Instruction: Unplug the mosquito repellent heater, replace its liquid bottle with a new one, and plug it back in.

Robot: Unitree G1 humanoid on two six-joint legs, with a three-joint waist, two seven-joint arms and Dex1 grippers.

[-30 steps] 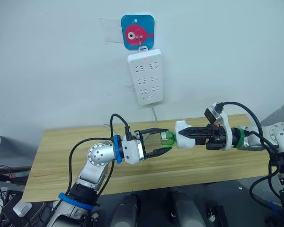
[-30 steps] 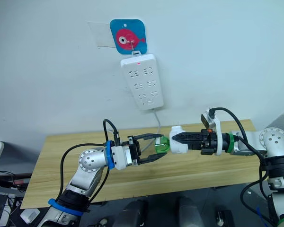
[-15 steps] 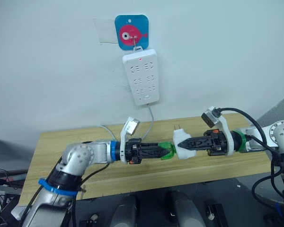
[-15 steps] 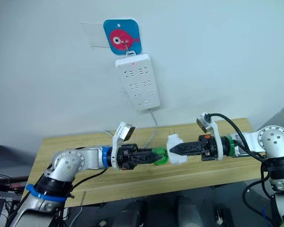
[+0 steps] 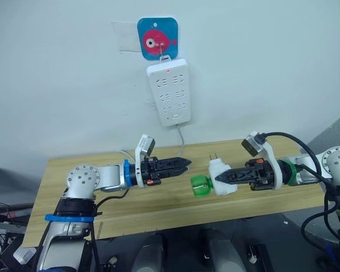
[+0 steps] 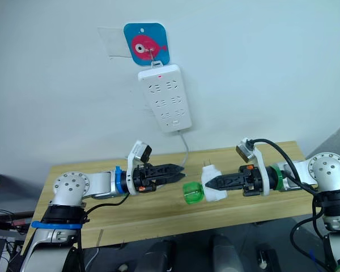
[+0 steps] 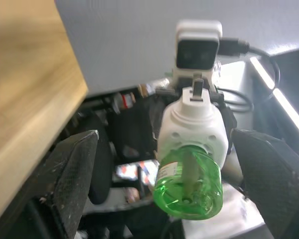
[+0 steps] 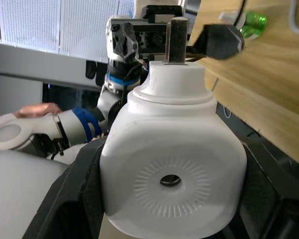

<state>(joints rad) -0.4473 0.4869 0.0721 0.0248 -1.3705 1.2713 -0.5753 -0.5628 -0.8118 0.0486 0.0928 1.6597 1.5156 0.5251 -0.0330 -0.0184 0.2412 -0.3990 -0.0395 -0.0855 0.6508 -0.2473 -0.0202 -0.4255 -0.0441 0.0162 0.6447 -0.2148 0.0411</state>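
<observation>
My right gripper [image 5: 220, 179] is shut on the mosquito repellent heater [image 5: 217, 170], a small white unit held above the table with its plug prongs up. Its round vent hole faces the right wrist camera [image 8: 172, 180]. A green liquid bottle [image 5: 200, 186] is still screwed into the heater and points toward my left gripper [image 5: 186, 164]. That gripper is open and hangs a short way left of the bottle without touching it. In the left wrist view the bottle [image 7: 189, 186] sits beyond the spread fingers. Another green bottle [image 8: 253, 20] lies on the table.
A long white power strip [image 5: 169, 90] hangs on the wall under a blue fish hook [image 5: 157, 38], its cable [image 5: 181, 140] dropping onto the wooden table [image 5: 158, 198]. A person's hand [image 8: 37, 108] shows beyond the table edge.
My left gripper has let go of the green bottle, opened and pulled back to the left. The bottle stays on the heater, which the right gripper has moved slightly.
</observation>
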